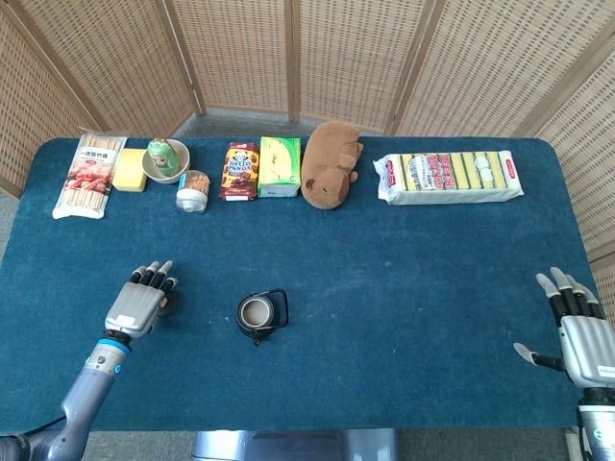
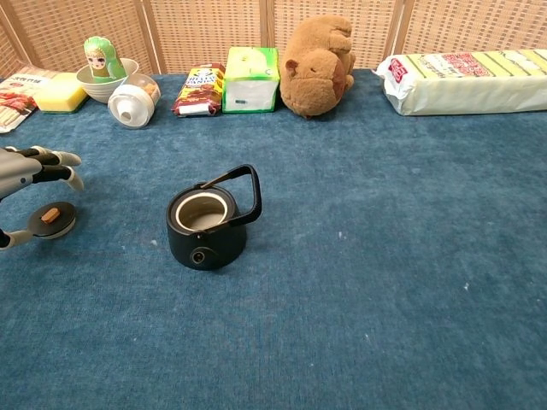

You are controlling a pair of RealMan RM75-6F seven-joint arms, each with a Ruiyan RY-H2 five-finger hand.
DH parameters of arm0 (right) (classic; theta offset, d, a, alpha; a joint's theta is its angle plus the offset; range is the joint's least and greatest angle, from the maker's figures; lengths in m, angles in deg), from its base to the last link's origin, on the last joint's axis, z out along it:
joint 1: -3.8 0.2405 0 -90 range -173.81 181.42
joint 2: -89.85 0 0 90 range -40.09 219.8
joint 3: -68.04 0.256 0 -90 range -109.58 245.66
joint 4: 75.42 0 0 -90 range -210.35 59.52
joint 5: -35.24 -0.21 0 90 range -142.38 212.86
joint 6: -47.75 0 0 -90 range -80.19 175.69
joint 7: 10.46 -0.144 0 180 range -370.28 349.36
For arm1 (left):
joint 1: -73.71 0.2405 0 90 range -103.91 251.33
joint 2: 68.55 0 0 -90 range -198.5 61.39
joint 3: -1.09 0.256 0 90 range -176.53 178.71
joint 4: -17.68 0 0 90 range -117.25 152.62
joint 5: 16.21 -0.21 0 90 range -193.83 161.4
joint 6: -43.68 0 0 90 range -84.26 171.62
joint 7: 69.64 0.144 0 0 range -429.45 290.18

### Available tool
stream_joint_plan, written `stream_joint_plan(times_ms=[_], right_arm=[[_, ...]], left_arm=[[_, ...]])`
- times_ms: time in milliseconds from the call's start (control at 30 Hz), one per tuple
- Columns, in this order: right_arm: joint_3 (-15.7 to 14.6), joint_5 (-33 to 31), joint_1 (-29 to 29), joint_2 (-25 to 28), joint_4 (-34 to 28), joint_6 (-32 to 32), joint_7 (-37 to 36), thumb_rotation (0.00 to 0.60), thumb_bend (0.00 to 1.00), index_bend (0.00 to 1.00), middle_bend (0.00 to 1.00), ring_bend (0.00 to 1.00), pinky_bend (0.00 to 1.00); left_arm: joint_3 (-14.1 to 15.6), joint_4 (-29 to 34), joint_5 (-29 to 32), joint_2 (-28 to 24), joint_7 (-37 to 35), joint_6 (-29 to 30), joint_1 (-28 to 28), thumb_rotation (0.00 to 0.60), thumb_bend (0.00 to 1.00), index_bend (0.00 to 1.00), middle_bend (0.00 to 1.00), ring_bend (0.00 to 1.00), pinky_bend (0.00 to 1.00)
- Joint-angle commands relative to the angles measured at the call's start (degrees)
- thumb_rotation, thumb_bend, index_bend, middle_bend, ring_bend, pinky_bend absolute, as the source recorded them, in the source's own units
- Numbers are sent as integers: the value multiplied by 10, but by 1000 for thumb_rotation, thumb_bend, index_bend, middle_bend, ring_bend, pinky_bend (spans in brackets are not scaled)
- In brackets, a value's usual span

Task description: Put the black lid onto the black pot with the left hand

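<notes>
The black pot [image 1: 258, 315] [image 2: 206, 227] stands open near the table's middle, its looped handle leaning back and to the right. The black lid [image 2: 51, 219], with a small brown knob, lies flat on the cloth to the pot's left. In the head view only its edge [image 1: 169, 305] shows beside my left hand [image 1: 142, 300] [image 2: 30, 165]. That hand hovers over the lid with fingers spread above it and the thumb low by the lid's left edge, holding nothing. My right hand [image 1: 577, 331] stays open at the table's far right front corner, seen only in the head view.
Along the back edge stand a snack packet [image 1: 88, 175], a yellow sponge [image 1: 131, 170], a bowl with a doll [image 1: 165, 158], a jar [image 1: 193, 190], a chocolate bag [image 1: 241, 170], a green tissue box [image 1: 280, 166], a plush capybara [image 1: 330, 163] and a sponge pack [image 1: 449, 177].
</notes>
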Motion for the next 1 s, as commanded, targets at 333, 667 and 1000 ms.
stream_joint_plan(times_ms=[333, 667, 1000], right_arm=[[0, -1, 1, 0, 0, -2, -1, 520, 0, 47, 0, 26, 0], [0, -1, 1, 2, 1, -2, -5, 521, 0, 47, 0, 26, 0], [1, -3, 1, 2, 1, -3, -6, 522, 0, 47, 0, 26, 0]], left_arm=[[9, 6, 8, -7, 0, -2, -4, 600, 323, 187, 0, 0, 111], [10, 3, 13, 0, 4, 4, -10, 600, 323, 187, 0, 0, 111], [15, -8, 23, 8, 5, 3, -14, 600, 323, 187, 0, 0, 111]])
